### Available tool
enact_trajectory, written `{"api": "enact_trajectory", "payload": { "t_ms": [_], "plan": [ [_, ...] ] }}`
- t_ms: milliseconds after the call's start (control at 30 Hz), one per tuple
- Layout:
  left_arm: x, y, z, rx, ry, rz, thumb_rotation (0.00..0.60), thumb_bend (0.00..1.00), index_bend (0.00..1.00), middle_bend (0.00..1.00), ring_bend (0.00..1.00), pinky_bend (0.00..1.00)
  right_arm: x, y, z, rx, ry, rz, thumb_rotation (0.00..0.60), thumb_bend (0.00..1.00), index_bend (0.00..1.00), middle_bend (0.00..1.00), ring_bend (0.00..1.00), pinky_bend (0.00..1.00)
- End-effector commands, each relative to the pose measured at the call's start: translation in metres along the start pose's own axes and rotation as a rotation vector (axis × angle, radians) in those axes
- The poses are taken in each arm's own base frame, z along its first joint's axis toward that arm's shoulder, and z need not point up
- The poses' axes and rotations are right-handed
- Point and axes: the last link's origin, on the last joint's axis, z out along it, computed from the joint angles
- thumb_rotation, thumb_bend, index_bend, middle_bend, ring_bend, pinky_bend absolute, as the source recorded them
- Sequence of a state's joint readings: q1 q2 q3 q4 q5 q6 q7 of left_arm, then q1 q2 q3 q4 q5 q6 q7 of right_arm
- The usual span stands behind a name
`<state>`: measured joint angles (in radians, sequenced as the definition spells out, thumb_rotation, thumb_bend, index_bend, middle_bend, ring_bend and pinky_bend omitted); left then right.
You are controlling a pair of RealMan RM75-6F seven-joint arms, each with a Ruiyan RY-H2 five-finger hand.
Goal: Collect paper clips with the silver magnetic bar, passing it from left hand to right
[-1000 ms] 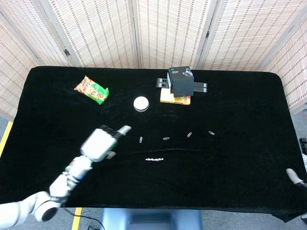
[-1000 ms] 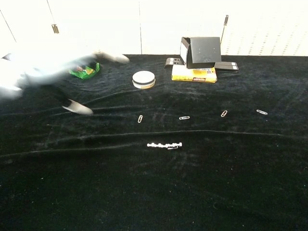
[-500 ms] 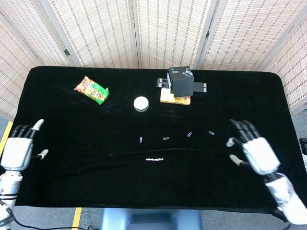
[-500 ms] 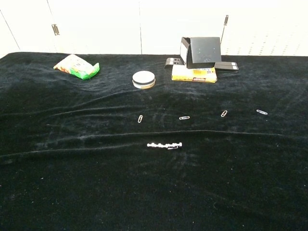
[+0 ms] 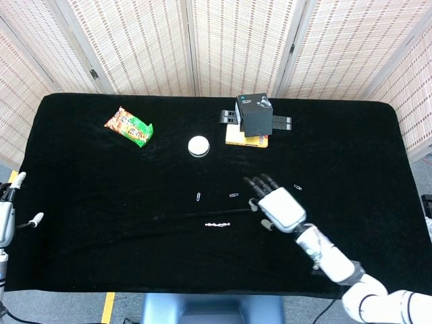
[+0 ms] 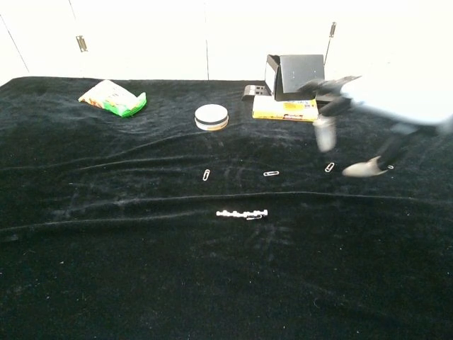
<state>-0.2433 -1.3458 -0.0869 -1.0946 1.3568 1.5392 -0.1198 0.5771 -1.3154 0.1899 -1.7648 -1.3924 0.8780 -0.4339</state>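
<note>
The silver magnetic bar [image 5: 217, 223] lies on the black cloth near the front middle, with one paper clip stuck to it [image 6: 254, 217]. Loose paper clips [image 5: 198, 196] [image 5: 233, 195] [image 5: 298, 187] lie in a row behind it; the chest view shows them too [image 6: 206, 174] [image 6: 271, 173] [image 6: 330, 167]. My right hand [image 5: 278, 204] hovers just right of the bar, fingers spread and holding nothing; in the chest view it is blurred [image 6: 386, 106]. My left hand [image 5: 5, 216] shows only partly at the far left table edge, fingers apart, holding nothing.
A green and orange snack bag [image 5: 128, 126] lies at the back left. A white round tin [image 5: 198, 146] sits behind the clips. A black box [image 5: 254, 115] stands on a yellow box [image 5: 246, 140] at the back middle. Folding screens close off the back.
My left hand pulled back from mid-table to the left edge. My right hand swept in from the right side to just right of the bar. The bar and clips stayed put.
</note>
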Motion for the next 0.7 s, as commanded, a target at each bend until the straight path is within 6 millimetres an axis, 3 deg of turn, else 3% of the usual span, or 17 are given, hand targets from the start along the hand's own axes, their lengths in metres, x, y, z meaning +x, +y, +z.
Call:
{"api": "enact_trajectory", "payload": {
  "t_ms": [33,500,700],
  "plan": [
    [-0.001,-0.003,-0.003,0.006,0.005,-0.012,0.600,0.21,0.06,0.33,0.25,0.20,-0.012,-0.034,0.022,0.049,-0.011,-0.011,0.600,0.26,0.48,0.00,0.00,0.00],
    [0.007,-0.025,-0.003,0.055,0.022,-0.051,0.600,0.21,0.06,0.32,0.25,0.18,-0.043,-0.091,0.059,-0.043,0.056,-0.013,0.600,0.26,0.52,0.00,0.00,0.00],
    [0.008,-0.031,-0.002,0.063,0.004,-0.083,0.600,0.22,0.06,0.32,0.25,0.17,-0.057,-0.102,0.068,-0.100,0.051,-0.055,0.600,0.26,0.52,0.00,0.00,0.00]
  ]
}}
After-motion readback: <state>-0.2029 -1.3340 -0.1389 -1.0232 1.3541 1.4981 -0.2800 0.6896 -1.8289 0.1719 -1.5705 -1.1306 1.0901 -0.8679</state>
